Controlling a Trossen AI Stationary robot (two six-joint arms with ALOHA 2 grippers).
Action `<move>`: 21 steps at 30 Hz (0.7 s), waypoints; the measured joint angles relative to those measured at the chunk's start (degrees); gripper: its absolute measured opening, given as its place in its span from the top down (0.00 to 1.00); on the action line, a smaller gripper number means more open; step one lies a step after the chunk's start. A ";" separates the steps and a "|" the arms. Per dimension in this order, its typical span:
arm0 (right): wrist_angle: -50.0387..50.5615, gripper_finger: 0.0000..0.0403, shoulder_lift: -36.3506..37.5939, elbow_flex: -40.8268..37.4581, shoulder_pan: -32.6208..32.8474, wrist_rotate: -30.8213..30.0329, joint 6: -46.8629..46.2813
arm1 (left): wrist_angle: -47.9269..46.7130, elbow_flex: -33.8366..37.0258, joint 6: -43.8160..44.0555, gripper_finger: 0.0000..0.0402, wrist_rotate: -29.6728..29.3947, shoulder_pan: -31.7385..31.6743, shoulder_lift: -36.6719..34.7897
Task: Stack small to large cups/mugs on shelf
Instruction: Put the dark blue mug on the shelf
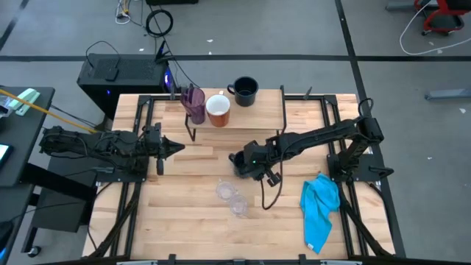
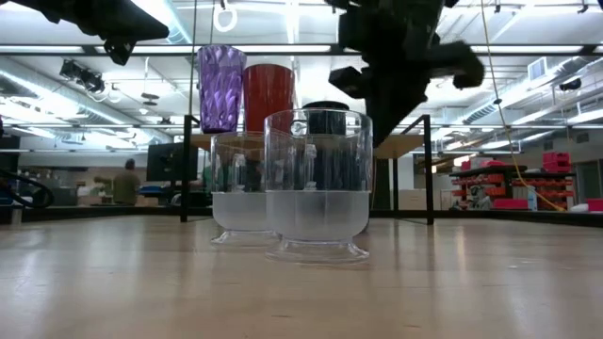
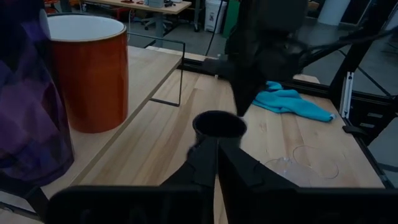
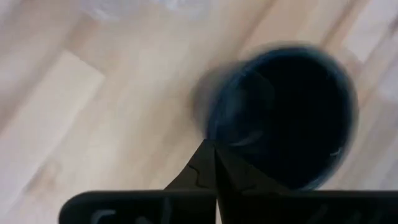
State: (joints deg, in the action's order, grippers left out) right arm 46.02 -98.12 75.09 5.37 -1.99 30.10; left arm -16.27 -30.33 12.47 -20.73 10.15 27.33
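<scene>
On the shelf: you see the translucent purple tumbler [image 1: 195, 103], the white mug with an orange-brown side [image 1: 218, 110] touching beside it, and one black mug [image 1: 244, 90] a little apart, all upright on the light plank shelf [image 1: 257, 114] at the far edge of the worktop [image 1: 184, 213].
Second black mug: it stands upright on the worktop in front of the shelf [image 3: 217, 124], directly at the right claw's tips; in the right wrist view its dark mouth [image 4: 292, 118] fills the space just past the fingers.
Right claw: your right claw [image 1: 243, 163] is at mid-worktop with its fingers pressed together [image 4: 214, 165]; you cannot tell whether they touch the mug's rim or pinch it.
Left claw: your left claw [image 1: 176, 147] is level over the worktop's left half, fingers closed with nothing between them [image 3: 216, 163], pointing toward the black mug and well apart from it.
Clear cups: two small clear cups [image 1: 224, 191] [image 1: 238, 206] stand upright just beside each other near the front of the worktop, away from both claws; in the low view one [image 2: 318, 184] stands partly in front of the other [image 2: 240, 193].
Blue cloth: it lies crumpled at the worktop's right front [image 1: 320, 210], near the right arm's base.
</scene>
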 joint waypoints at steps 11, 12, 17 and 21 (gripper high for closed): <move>-2.52 1.00 0.34 -1.29 0.87 -0.93 -0.51 | 0.06 0.00 0.42 0.96 0.00 0.00 0.00; -2.64 1.00 0.30 -1.29 0.86 -1.27 -0.55 | 0.07 0.00 0.40 0.95 0.00 0.00 0.00; -8.77 0.91 0.32 -0.94 -0.50 -1.33 -4.25 | 0.07 0.00 0.39 0.94 0.00 0.00 0.00; -14.12 0.72 0.31 -0.89 -0.99 -1.17 -4.93 | 0.09 0.00 0.38 0.95 0.00 0.00 0.00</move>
State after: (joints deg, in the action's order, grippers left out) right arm 31.90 -97.81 74.19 4.37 -3.16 25.17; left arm -16.19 -30.33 12.85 -20.73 10.15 27.33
